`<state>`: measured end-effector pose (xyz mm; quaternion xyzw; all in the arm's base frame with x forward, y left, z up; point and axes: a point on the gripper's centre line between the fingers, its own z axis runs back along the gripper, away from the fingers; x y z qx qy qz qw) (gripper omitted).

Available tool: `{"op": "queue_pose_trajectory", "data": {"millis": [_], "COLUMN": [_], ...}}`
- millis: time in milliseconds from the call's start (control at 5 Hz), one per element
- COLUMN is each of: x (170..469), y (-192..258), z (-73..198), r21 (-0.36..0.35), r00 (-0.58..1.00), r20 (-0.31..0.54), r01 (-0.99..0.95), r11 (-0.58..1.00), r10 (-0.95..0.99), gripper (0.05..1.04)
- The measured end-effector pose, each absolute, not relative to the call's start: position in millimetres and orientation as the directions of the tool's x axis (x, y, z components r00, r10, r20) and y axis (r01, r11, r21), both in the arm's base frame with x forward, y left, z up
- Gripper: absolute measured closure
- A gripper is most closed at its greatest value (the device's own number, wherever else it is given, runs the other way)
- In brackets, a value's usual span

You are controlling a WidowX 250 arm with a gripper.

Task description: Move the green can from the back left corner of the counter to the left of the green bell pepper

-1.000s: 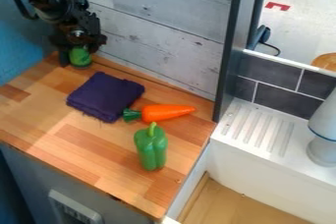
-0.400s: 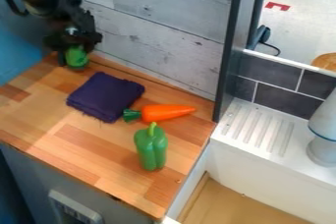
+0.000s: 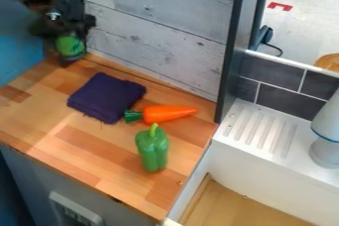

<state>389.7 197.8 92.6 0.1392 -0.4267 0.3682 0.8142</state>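
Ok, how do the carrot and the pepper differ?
The carrot is orange with a green top; the pepper is green throughout. The carrot tapers to a point, while the pepper is blocky. The carrot lies across the view; the pepper runs up and down it. Both rest on the counter.

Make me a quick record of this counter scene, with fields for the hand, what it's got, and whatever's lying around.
Hand: above the wooden counter's far left corner
Held: green object, partly hidden
Cloth: dark purple, folded, on the counter
Carrot: orange, lying with its green end beside the cloth
Pepper: green, nearer the camera than the carrot, stem towards it
Behind counter: pale wood-board wall
Right of counter: white ridged ledge
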Motion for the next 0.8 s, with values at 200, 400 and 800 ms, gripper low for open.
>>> {"op": "queue_pose_trajectory", "data": {"millis": [200, 400, 800], "x": [369, 333, 262], "y": [167, 144, 122], "z": [92, 78, 94], "r21": [-0.095, -0.070, -0.074], "r00": [0.373, 0.410, 0.399], "r20": [0.788, 0.764, 0.762], "r01": [-0.711, -0.715, -0.729], "r11": [0.697, 0.696, 0.680], "r10": [0.489, 0.498, 0.511], "gripper": [0.223, 0.223, 0.223]}}
